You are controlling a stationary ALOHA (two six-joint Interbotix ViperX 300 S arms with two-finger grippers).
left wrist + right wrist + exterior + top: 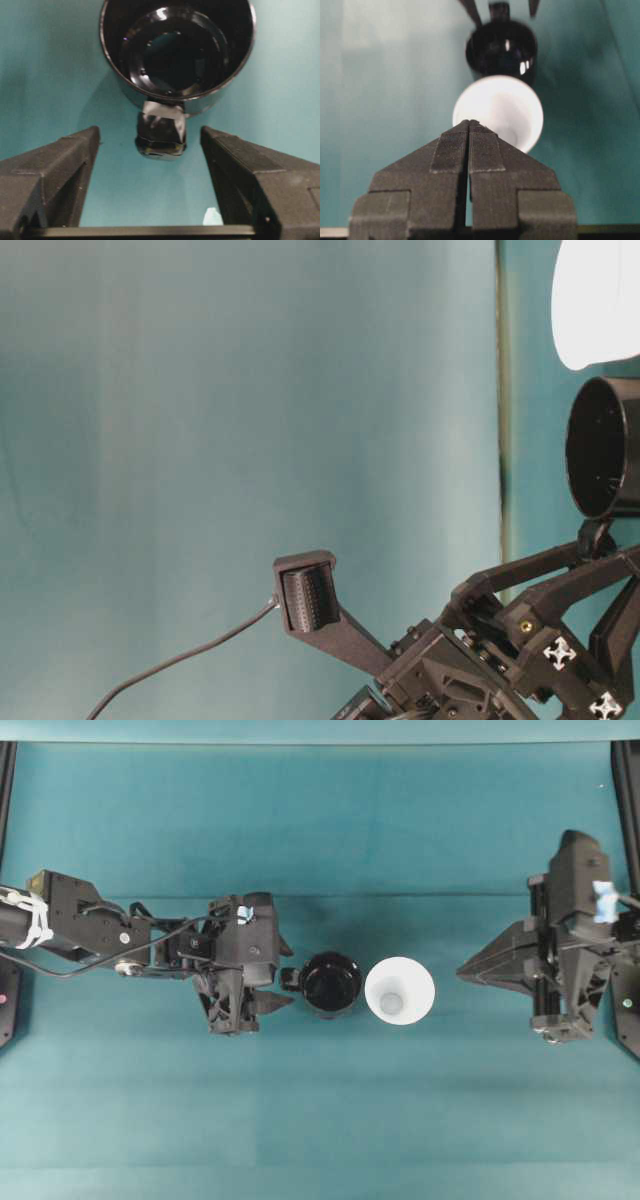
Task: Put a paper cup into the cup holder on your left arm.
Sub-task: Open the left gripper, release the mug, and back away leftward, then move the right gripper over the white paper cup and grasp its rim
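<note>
Two grippers face each other across your table (150, 1100). Your left gripper (150, 150) stands wide open, its fingers either side of the stub handle (161, 134) without touching it. Your right gripper (468, 131) is closed and empty. Between them, the paper cup (400, 991) stands upright just beside the cup holder (331, 984), not inside it.

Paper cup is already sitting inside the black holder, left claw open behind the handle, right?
No. The paper cup stands on the table beside the cup holder, not inside; the overhead view shows it. The left claw is open at the handle.
</note>
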